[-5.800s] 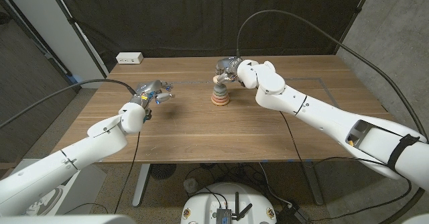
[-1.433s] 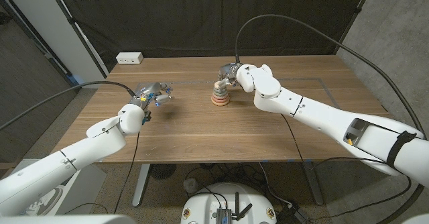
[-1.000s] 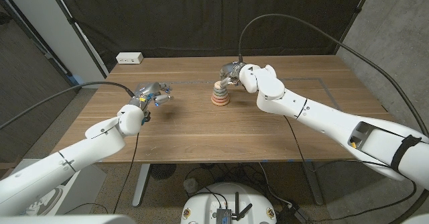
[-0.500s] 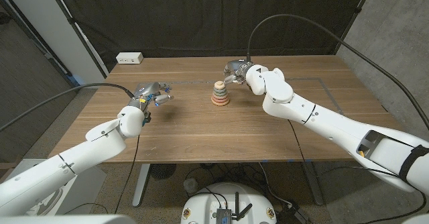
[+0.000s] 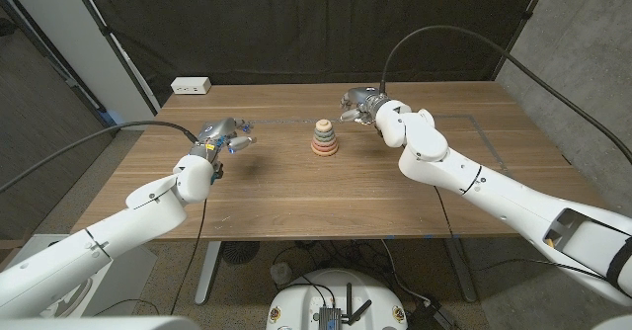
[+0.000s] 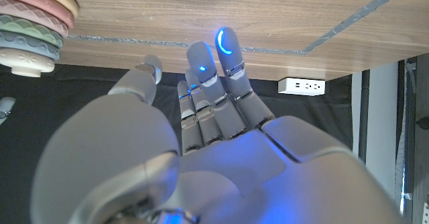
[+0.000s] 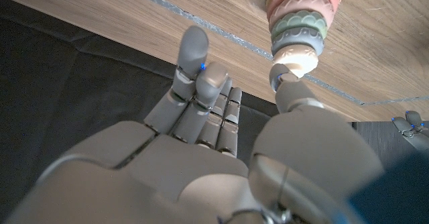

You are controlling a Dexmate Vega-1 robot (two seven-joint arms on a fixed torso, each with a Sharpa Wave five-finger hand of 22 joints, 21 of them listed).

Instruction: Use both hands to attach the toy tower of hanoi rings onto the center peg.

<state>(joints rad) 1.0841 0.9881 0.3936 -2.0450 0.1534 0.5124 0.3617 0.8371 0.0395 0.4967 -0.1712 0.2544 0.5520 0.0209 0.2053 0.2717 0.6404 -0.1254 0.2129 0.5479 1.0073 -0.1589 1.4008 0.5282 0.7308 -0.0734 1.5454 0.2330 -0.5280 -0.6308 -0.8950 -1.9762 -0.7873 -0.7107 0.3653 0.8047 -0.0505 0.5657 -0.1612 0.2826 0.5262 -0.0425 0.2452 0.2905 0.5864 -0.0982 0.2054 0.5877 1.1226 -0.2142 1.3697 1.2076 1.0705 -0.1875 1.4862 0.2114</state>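
Note:
A stack of pastel rings (image 5: 324, 138) stands on its peg at the table's middle, widest ring at the base and a small cream one on top; it shows as well in the left wrist view (image 6: 30, 29) and the right wrist view (image 7: 299, 23). My right hand (image 5: 360, 105) hovers just right of and behind the stack, apart from it, fingers spread and holding nothing (image 7: 208, 110). My left hand (image 5: 223, 136) stays well to the left of the stack, fingers extended and empty (image 6: 208, 96).
The wooden table (image 5: 296, 187) has open room in front of the stack. A white power strip (image 5: 191, 86) lies at the back left corner. Black curtain hangs behind the table. Tape lines (image 5: 494, 137) mark the right side.
My right hand has let go of the stack's top and drawn back to the right and rear. The left hand has stayed where it was.

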